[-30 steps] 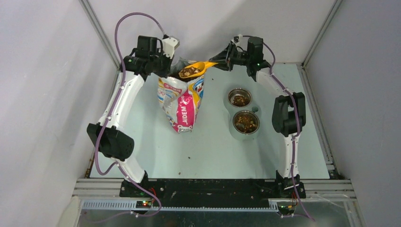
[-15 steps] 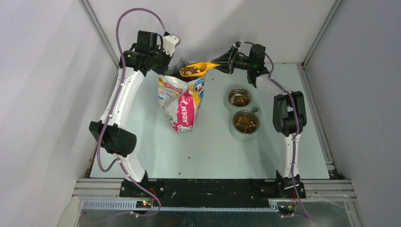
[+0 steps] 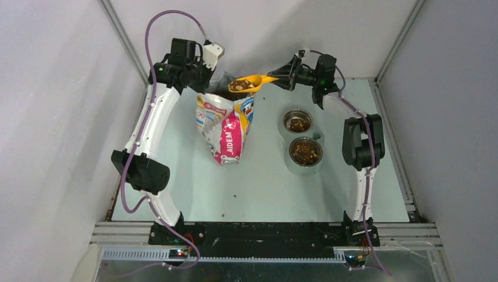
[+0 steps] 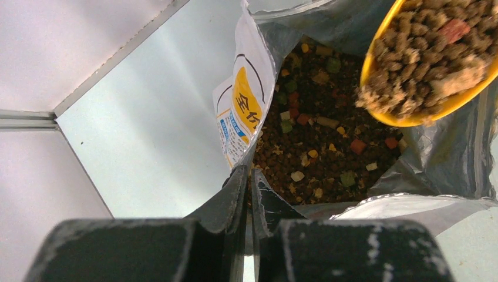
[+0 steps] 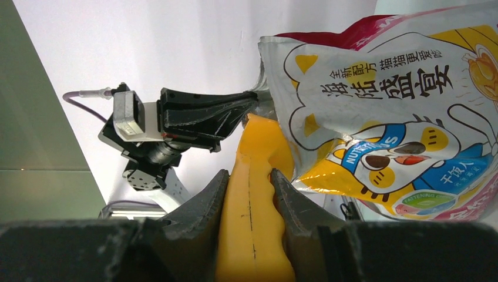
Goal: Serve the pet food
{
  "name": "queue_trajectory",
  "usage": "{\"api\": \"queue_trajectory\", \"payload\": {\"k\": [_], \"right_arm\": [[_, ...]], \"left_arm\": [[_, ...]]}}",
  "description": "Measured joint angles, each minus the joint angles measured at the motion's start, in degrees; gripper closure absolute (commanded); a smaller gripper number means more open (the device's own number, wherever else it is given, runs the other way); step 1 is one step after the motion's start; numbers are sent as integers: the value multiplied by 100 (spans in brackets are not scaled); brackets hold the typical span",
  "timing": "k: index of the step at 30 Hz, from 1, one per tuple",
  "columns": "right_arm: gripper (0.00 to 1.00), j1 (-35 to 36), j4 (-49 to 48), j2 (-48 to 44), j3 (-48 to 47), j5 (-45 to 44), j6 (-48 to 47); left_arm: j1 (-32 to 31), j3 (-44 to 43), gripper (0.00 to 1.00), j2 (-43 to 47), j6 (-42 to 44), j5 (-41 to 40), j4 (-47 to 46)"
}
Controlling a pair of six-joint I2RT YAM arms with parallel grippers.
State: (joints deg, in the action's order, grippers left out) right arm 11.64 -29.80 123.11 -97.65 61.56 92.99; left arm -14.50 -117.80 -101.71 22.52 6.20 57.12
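Left gripper (image 4: 249,191) clamped shut on left rim of bag (image 3: 226,126); mouth held open, bag stood upright on table (image 3: 176,176). Pet food (image 4: 320,141) seen heaped inside bag, and more carried in yellow scoop (image 3: 249,83), held just above bag mouth. Scoop handle pinched between fingers of right gripper (image 5: 249,188). Right of bag, two metal bowls (image 3: 291,158) set on table, kibble in both.

In the right wrist view the bag (image 5: 382,117) partly hides the bowl of the scoop (image 5: 252,223).
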Motion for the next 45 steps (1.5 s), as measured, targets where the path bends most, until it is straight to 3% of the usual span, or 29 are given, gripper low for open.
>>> {"api": "queue_trajectory", "payload": {"k": [21,45], "right_arm": [[100,-1141,-11,-1051,1285,15,-225],[100,-2837,673,-2201,3108,24,-1314]], "left_arm": [[0,-138,89,-170,-24,0,-48],[0,-332,88,-544,-310,302,-310]]}}
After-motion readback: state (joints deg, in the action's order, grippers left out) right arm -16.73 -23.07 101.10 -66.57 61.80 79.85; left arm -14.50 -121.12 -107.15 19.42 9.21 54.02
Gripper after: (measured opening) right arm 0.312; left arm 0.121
